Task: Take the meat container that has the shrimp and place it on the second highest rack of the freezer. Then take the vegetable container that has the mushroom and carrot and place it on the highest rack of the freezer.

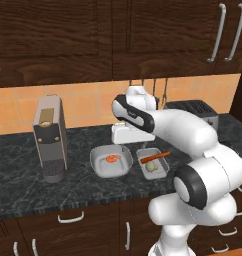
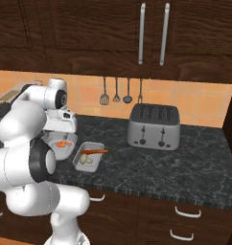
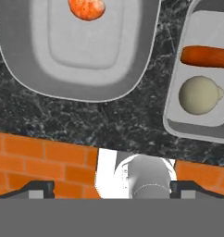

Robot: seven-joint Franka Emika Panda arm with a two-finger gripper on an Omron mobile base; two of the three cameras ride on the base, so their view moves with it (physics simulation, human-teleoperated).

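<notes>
Grey shrimp tray (image 1: 111, 162) on dark counter (image 1: 23, 175), left of carrot tray (image 1: 153, 164). Gripper (image 3: 112, 189) above, jaws wide, empty. Best: centre over near rim, descend straight, avoid shrimp (image 3: 86, 8), close on wall.

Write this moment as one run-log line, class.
gripper: open, above counter's front edge, in front of trays | shrimp tray: on counter, untouched | carrot and mushroom tray: beside it | step: no grasp yet
</notes>
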